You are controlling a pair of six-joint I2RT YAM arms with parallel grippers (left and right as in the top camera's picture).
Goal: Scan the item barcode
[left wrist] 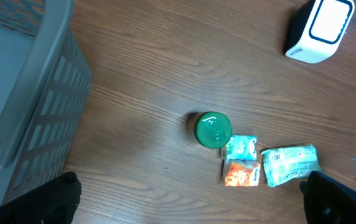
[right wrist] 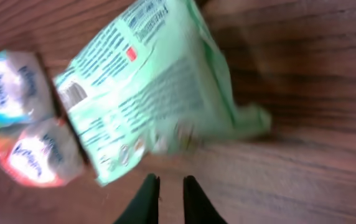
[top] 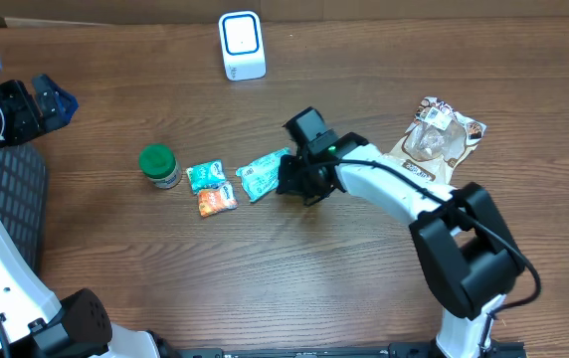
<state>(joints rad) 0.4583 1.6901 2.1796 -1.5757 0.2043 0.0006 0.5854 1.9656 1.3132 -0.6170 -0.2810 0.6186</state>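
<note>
A light green packet [top: 263, 175] [left wrist: 292, 164] lies flat on the wooden table. In the right wrist view its printed side [right wrist: 147, 93] faces up, with a barcode [right wrist: 73, 94] near its left edge. My right gripper [top: 289, 179] [right wrist: 170, 180] hovers at the packet's near edge. Its fingers stand a narrow gap apart with only table between them. A white scanner [top: 242, 45] [left wrist: 320, 28] stands at the back of the table. My left gripper [top: 51, 99] [left wrist: 187, 186] is wide open at the far left, holding nothing.
A green-lidded jar [top: 158, 164] [left wrist: 213, 129], a small teal packet [top: 205, 176] [right wrist: 7, 90] and an orange packet [top: 217, 201] [right wrist: 35, 152] lie left of the green packet. A brown snack bag [top: 434, 139] lies at the right. A grey basket [left wrist: 22, 93] sits at the left edge.
</note>
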